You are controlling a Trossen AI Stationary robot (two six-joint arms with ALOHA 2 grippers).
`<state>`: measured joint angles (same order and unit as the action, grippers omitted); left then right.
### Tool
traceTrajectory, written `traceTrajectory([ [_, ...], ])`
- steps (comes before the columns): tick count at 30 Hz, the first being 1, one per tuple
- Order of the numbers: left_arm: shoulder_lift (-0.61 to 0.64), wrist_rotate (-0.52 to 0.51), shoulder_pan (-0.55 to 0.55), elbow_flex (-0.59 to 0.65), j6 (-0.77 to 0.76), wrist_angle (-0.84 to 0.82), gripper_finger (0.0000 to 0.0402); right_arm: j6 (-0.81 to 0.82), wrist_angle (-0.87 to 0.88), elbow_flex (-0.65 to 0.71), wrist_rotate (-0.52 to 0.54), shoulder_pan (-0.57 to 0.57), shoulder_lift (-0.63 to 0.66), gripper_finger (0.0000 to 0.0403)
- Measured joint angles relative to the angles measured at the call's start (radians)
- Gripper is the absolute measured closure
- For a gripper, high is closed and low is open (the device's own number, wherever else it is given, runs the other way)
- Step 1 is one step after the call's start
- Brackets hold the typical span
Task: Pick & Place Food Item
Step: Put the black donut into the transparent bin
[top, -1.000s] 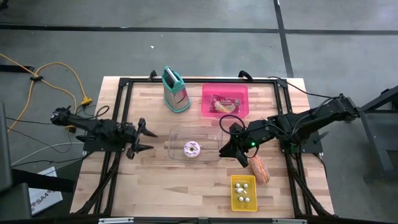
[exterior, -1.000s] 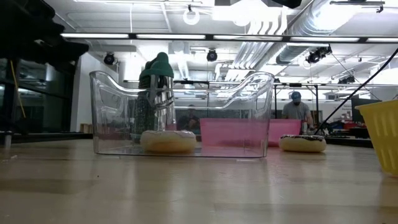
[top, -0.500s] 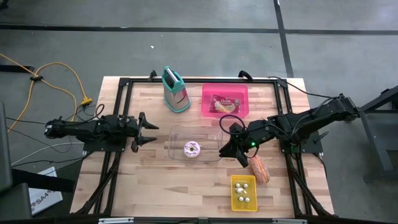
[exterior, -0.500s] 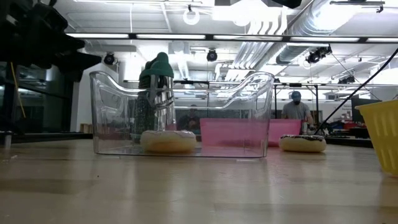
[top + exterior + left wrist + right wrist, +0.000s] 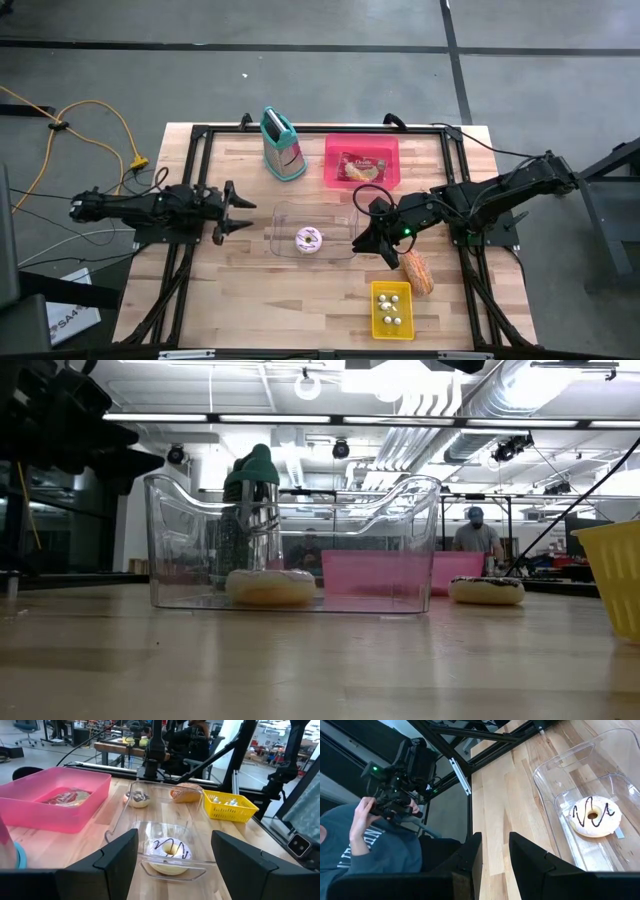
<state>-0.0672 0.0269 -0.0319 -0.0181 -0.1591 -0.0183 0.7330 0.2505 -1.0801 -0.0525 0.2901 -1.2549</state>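
One white-iced donut [image 5: 308,239] with dark drizzle lies inside the clear bin [image 5: 283,213]. Left gripper [image 5: 238,211], jaws wide, points level beside the bin; right gripper [image 5: 369,241] hovers opposite, jaws narrow, empty.

Even overhead light, soft shadows; ceiling strip lights [image 5: 300,418] glare (low view), near tabletop [image 5: 300,670] blurred
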Motion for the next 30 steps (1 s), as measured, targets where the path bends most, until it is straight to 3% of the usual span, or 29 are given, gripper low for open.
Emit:
traceTrajectory([
  [30,-0.005,0.002,0.000,0.000,-0.038,0.031,0.0156,0.000,0.000,0.000,0.000,0.000,0.000,0.0317],
])
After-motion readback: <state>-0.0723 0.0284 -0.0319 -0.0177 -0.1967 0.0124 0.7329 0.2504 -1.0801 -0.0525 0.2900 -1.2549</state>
